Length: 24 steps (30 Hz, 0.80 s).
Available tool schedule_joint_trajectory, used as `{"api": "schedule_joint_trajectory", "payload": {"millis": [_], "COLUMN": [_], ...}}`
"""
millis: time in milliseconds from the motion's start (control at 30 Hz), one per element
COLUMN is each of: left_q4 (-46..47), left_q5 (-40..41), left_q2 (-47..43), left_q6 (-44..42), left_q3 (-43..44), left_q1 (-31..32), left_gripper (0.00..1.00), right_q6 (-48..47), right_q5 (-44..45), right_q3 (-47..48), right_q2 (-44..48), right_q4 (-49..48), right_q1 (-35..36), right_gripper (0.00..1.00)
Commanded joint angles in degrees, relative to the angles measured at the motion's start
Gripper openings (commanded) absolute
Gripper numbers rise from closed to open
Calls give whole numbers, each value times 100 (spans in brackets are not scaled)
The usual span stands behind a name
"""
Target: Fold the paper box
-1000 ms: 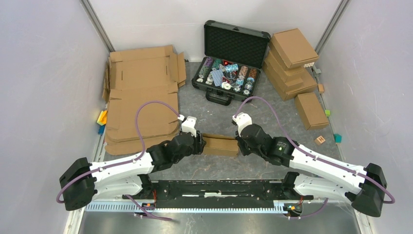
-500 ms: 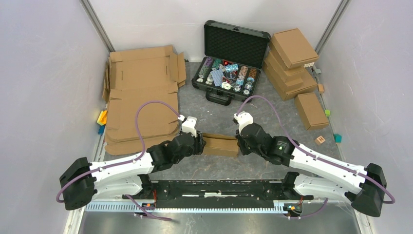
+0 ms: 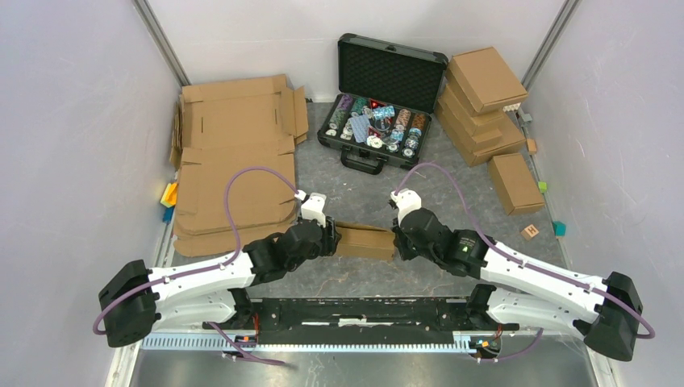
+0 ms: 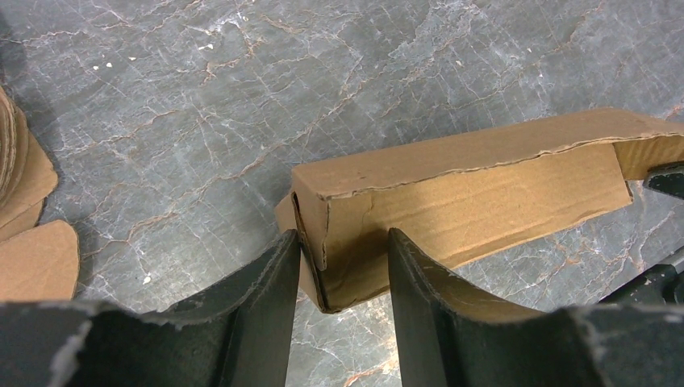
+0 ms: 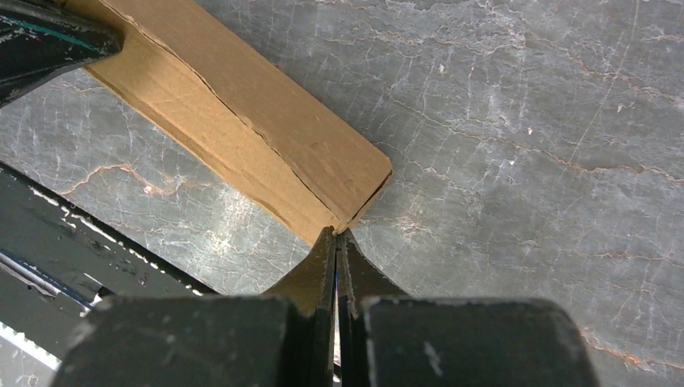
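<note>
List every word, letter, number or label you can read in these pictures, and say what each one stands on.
"H" (probably, since it is small): on the wooden block near the table's right edge.
Too small to read: the markings on the chips in the black case.
No print at all: the paper box, on the faces that the two wrist views show.

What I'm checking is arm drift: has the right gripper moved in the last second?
Yes, slightly: the right gripper has shifted a little right and down the view, away from the poker chip case.
</note>
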<state>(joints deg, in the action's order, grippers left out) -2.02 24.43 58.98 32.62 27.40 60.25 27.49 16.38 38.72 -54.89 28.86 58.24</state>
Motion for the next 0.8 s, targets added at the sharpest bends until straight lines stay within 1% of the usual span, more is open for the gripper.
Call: {"api": "schedule_joint_trajectory", "payload": {"millis": [0,133,367,433,500,567,667,767], "left_q4": [-328,-537,-1317,-1456,-1555,-1698,-2017,-2245], "left_q5": [39,-20,-298,-400,-555,-712,-849,-735], "left_q2": [-63,-244,-628,-723,-787,-839,-956,-1091], "left_q6": [264,278,270,266,276,289,313,261], "left_q3": [99,194,570,640,697,796,1013,1218], "left_q1": [59,61,58,63,61,65,58,47], "left_gripper": [51,53,61,60,57,57,66,68], "right_q6": [131,103,14,-8,-14,-30,-57,-75], "right_q5": [-209,-160,-88,-80,-65,-60,-45,-42], "right_q3": [-191,-259,-172,-163,-154,-137,-119,-128], "right_q2": [49,21,1,-5,-12,-16,-13,3], "right_q4": [-185,-188,-163,-153,-159,-154,-135,-136], "right_q1": [3,3,2,-1,3,1,4,1], "right_gripper": [0,0,0,0,0,0,0,0]}}
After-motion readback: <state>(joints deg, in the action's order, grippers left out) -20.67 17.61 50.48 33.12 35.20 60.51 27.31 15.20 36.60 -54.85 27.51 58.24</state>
